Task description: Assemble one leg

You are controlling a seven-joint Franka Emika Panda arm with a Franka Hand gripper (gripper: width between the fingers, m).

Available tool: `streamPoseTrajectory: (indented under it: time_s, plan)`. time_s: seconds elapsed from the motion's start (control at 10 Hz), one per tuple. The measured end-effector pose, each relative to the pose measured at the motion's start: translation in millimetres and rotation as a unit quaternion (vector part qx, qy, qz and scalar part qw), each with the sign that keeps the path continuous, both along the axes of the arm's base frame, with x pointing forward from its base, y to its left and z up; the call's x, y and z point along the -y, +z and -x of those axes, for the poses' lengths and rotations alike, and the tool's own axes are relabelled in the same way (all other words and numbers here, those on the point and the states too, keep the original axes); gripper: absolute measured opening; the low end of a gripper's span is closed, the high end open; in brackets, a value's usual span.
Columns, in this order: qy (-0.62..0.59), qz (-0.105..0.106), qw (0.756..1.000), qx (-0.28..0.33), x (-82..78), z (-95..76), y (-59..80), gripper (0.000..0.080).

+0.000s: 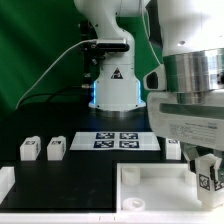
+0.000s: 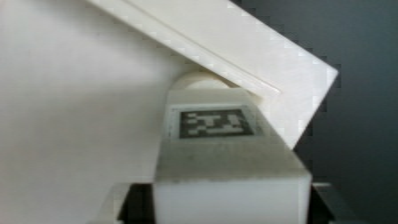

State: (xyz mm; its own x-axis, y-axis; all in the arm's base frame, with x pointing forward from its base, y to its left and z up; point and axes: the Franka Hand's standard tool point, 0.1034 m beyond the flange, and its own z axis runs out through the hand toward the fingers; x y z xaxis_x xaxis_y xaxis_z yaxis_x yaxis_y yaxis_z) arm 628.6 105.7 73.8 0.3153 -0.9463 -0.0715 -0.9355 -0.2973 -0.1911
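Note:
My gripper [image 1: 207,178] is shut on a leg [image 1: 209,183], a stubby white block with a black-and-white marker. It holds the leg over the exterior view's right corner of the white tabletop [image 1: 150,192]. In the wrist view the leg [image 2: 217,125] fills the middle between my dark fingers [image 2: 143,203], and its far end meets the corner rim of the tabletop [image 2: 107,110]. I cannot tell whether the leg is seated in the corner. Two more legs [image 1: 28,148] [image 1: 56,148] stand at the exterior view's left, and another leg [image 1: 172,150] stands beside the marker board.
The marker board [image 1: 125,140] lies in front of the robot base [image 1: 115,85]. A white bracket [image 1: 5,185] stands at the exterior view's lower left edge. The table is black.

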Motion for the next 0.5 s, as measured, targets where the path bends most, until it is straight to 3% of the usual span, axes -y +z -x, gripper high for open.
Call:
streamPoseTrajectory:
  time_s: [0.1,0.2,0.3,0.4,0.5]
  plan:
    - [-0.081,-0.026,0.996,-0.005,-0.4,2.3,-0.3,0.0295]
    - [-0.112,-0.036,0.993,-0.007,-1.8,4.0,-0.5,0.0295]
    - [-0.110,-0.036,0.993,-0.008,-3.9,4.9,-2.1,0.0368]
    - [-0.098,-0.034,0.995,-0.007,-3.7,5.1,-2.5,0.0368]
    - [-0.083,-0.031,0.996,-0.005,-3.8,5.1,-2.5,0.0548]
